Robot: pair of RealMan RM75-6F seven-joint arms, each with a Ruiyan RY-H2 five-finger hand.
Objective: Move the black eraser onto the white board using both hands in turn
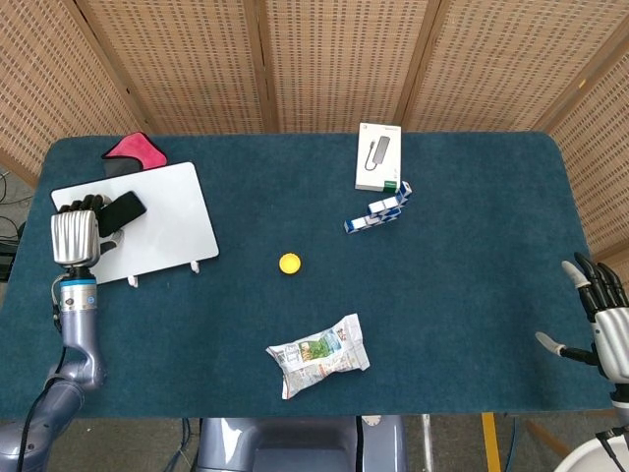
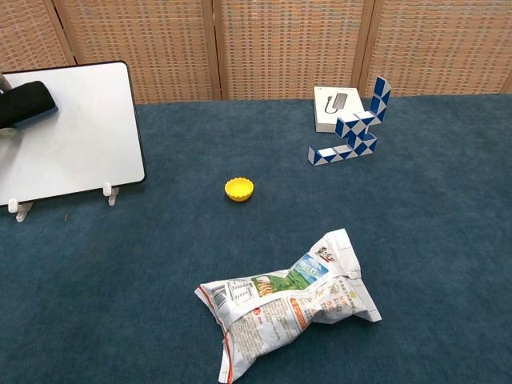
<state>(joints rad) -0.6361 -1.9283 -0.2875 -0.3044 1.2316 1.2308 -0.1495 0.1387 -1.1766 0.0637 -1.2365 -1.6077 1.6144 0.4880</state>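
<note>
The black eraser (image 1: 121,211) is a dark, oblong block with rounded corners. The left hand (image 1: 75,237) grips it at one end, fingers curled around it; the free end projects to the hand's right, over the left part of the white board (image 1: 162,221). Whether it touches the board cannot be told. The right hand (image 1: 601,328) holds nothing, fingers spread. The head view shows both hands. The chest view shows neither hand clearly, only the eraser (image 2: 26,102) at the frame's left edge against the board (image 2: 80,128).
</note>
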